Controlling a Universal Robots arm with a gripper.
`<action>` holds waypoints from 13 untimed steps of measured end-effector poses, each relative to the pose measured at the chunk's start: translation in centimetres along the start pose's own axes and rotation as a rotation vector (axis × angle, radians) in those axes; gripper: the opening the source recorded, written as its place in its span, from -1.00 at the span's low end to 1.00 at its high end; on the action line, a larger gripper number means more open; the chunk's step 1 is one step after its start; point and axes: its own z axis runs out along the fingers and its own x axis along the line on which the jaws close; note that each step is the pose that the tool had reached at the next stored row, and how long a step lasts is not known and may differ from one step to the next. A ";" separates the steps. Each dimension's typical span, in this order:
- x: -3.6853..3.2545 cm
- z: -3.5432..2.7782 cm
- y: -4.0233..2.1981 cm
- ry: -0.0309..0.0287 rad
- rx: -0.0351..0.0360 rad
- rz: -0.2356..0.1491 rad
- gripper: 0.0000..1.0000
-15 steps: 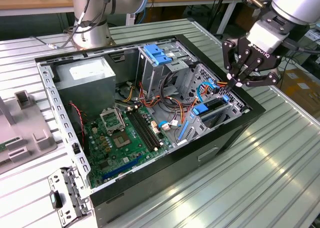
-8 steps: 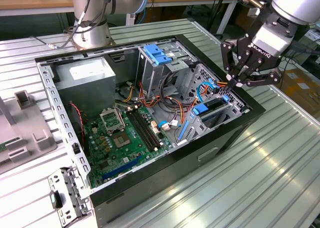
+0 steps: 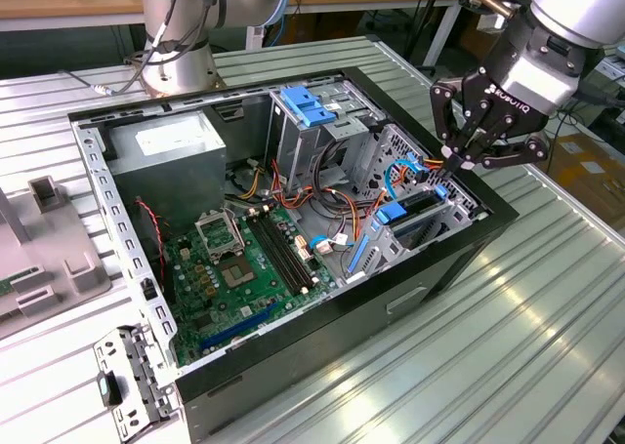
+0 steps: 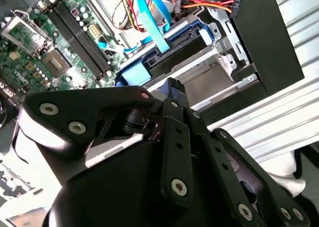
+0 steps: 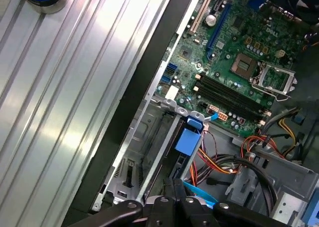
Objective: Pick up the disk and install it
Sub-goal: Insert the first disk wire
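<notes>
Fingers (image 4: 175,105) pressed together sit just above the disk (image 3: 422,202), slotted edge-up beside the black case rim (image 3: 496,208)

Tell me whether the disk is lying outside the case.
No: the disk stands on edge inside the case, right by the gripper.

The exterior view looks down at a slant from high and well back, taking in the table (image 3: 547,307) and the whole open computer case (image 3: 459,259). The claw (image 3: 456,163) is at two o'clock in that view. Both wrist views sit close behind the claw, facing down past it, and share the motherboard (image 5: 239,72) and drive cage (image 5: 149,137).
</notes>
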 end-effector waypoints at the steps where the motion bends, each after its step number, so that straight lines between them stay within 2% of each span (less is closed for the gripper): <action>1: 0.00 0.00 0.00 -0.0003 -0.0017 -0.018 -0.79; 10: 0.00 0.00 0.00 -0.0021 -0.0123 -0.130 -0.79; 12: 0.00 0.00 0.00 -0.0026 -0.0152 -0.161 -0.79; 13: 0.00 0.00 0.00 -0.0032 -0.0181 -0.192 -0.79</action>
